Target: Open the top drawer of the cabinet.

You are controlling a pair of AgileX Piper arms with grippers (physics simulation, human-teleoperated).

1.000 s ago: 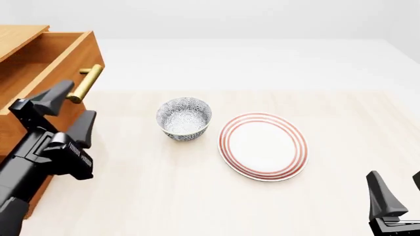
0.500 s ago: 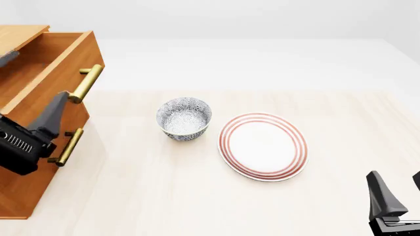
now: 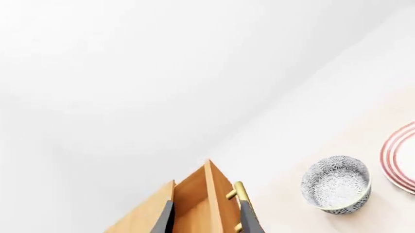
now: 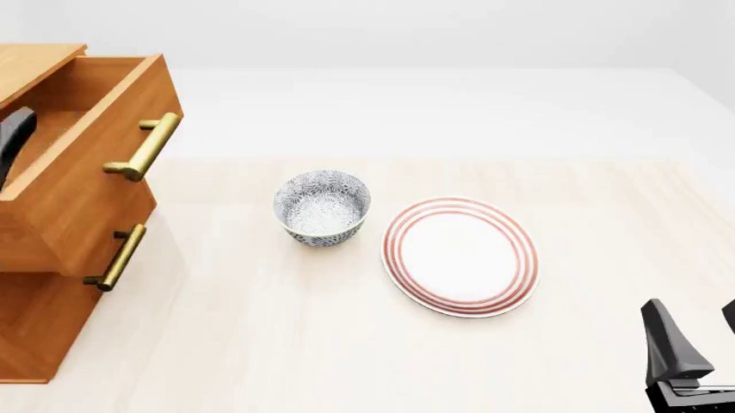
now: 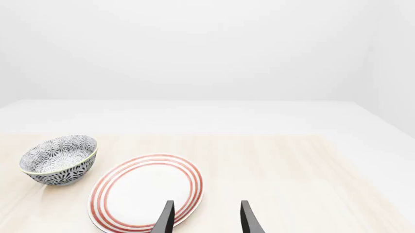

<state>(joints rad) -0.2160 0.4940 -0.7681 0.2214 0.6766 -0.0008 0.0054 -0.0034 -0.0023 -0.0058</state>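
Top drawer [image 4: 86, 146] standing pulled out; left gripper [image 3: 204, 221] spread and empty beside it, risking knocking its brass handle [image 4: 144, 146]; right gripper [image 5: 204, 218] idling spread.

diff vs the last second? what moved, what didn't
The left gripper pulled back from in front of the brass handle, leftward and up, almost out of the front view; only one finger shows at the edge over the top drawer. It holds nothing. Drawer stays pulled out; bowl, plate and right gripper unchanged.
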